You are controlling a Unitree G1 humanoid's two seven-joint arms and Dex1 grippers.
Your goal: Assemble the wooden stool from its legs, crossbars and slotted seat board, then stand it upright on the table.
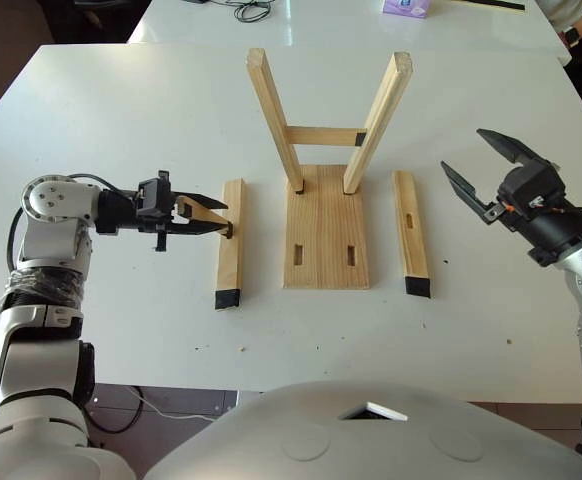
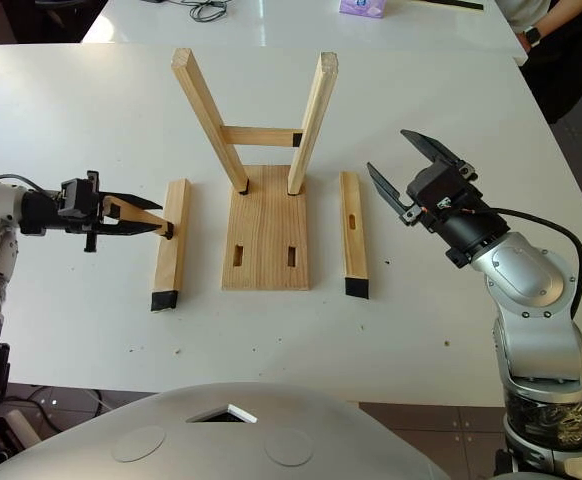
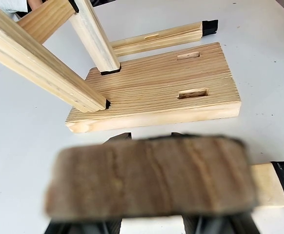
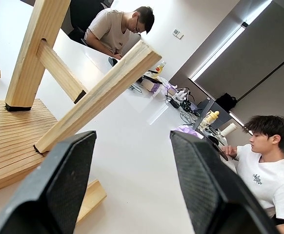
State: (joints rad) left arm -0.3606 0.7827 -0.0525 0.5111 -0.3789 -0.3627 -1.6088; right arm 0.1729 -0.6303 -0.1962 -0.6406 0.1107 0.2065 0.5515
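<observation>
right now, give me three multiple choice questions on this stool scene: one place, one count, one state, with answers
1. Where is the loose black-tipped wooden leg on the robot's right?
A) on top of the board
B) flat on the white table, beside the slotted wooden seat board
C) standing in a slot

2. How many of the board's slots are empty?
A) none
B) four
C) two

3. The black two-finger right gripper is:
A) open, holding nothing
B) shut on a crossbar
C) shut on a leg

Answers:
1 B: it lies flat just right of the board.
2 C: the two near slots are bare, and the far two hold the upright legs.
3 A: nothing sits in its wide gap.
</observation>
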